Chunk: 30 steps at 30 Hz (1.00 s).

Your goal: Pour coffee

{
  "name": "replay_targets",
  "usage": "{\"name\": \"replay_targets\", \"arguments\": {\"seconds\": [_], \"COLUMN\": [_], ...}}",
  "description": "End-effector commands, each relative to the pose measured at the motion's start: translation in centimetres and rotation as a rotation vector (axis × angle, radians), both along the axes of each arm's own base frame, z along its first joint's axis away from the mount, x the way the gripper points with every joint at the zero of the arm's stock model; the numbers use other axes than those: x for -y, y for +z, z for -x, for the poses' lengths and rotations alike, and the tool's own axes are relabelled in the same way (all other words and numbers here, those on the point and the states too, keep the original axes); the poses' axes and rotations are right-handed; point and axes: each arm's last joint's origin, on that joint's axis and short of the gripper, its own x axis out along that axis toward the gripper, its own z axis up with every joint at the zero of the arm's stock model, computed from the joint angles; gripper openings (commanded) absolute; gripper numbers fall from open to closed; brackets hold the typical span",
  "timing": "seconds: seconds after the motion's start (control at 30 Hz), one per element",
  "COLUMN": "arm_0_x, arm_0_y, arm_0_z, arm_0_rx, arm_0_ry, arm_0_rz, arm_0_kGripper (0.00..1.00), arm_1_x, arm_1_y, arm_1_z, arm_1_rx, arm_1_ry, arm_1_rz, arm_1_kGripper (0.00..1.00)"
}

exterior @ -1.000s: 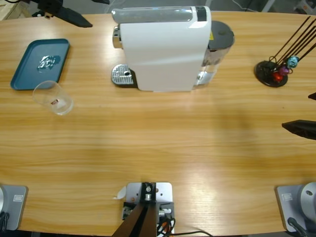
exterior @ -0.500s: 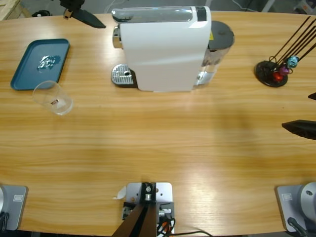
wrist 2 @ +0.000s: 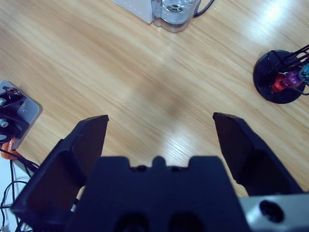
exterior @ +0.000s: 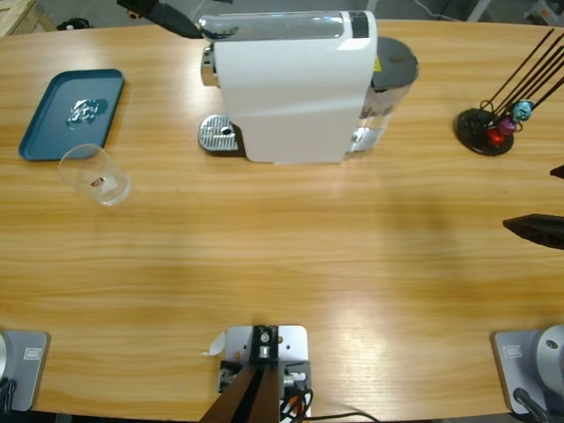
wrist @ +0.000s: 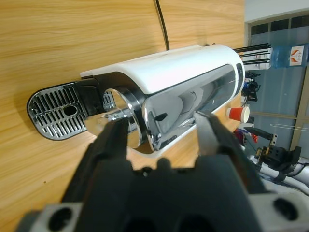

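Glossy white coffee machine (exterior: 291,88), chrome lever | clear glass (exterior: 94,174) on its side | both jaws open, empty

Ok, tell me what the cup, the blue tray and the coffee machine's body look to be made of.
Cup: clear glass or plastic, since the wood grain shows through it; which one is open. Blue tray: matte teal, probably plastic, with an even colour and soft rounded rim. Coffee machine: glossy white shell, likely plastic, with a mirror-like chrome top that reflects the left gripper; its drip grate looks like bright metal.

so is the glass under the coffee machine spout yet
No, the glass lies on the table beside the blue tray, well away from the machine.
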Motion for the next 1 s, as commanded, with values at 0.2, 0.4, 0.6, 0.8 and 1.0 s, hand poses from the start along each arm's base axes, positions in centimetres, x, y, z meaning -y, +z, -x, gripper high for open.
{"name": "replay_targets", "arguments": {"seconds": [0.2, 0.4, 0.6, 0.8, 1.0], "arm_0_x": [1.2, 1.0, 0.8, 0.9, 1.0], "arm_0_y": [-2.2, -2.0, -1.6, 0.0, 2.4], "arm_0_z": [-0.9, -0.6, 0.0, 0.3, 0.4], "arm_0_rx": [-0.045, -0.029, -0.018, 0.014, 0.066], "arm_0_ry": [-0.059, -0.075, -0.097, -0.143, -0.163], "arm_0_rz": [0.024, 0.022, 0.033, 0.108, 0.163], "arm_0_kGripper": [0.0, 0.0, 0.0, 0.0, 0.0], "arm_1_x": [-0.1, -0.1, -0.2, -0.2, -0.3], "arm_1_y": [-0.8, -0.8, -0.8, -0.9, -0.8], "arm_1_z": [-0.2, -0.2, -0.2, -0.3, -0.3], "arm_1_rx": [-0.032, -0.035, -0.036, -0.037, -0.04], "arm_1_ry": [0.006, 0.006, 0.006, 0.006, 0.006], "arm_1_rz": [0.016, 0.017, 0.018, 0.019, 0.021], "arm_1_kGripper": [0.963, 0.902, 0.899, 0.899, 0.899]}}
